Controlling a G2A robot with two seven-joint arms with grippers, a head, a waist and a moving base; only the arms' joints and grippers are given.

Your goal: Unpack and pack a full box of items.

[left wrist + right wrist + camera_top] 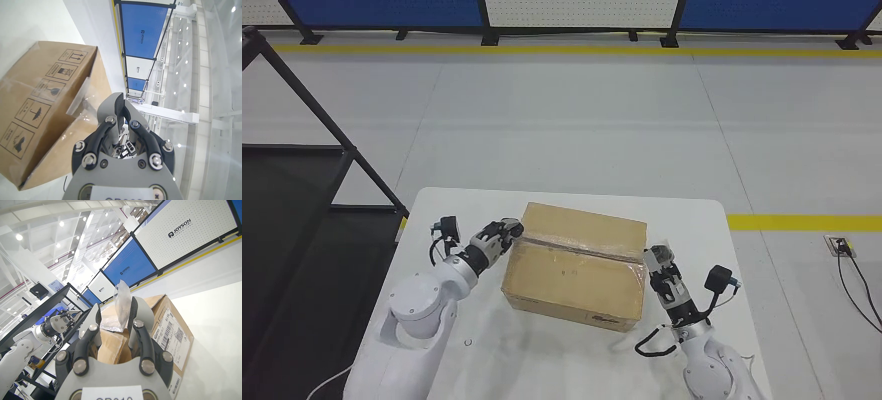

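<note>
Box [577,265]: matt brown cardboard with black printed symbols.
Seam tape [81,98]: clear glossy plastic, crinkled.
End label [170,340]: smooth white paper.
Worktop [682,215]: white, smooth, low sheen.
Left hand [122,106] and right hand [115,311]: smooth grey shells, black ribbed rubbery pads [131,313], bright metal screws [110,119].

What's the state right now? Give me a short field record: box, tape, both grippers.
box: cardboard box, top flaps closed, standing on the white table
tape: clear tape runs along the top seam; a loose end stands up at the box's labelled end
left gripper: shut, beside the box's upper edge at the end opposite the label
right gripper: open, at the labelled end, with the loose end seen between its fingers
progress: box not yet opened
</note>
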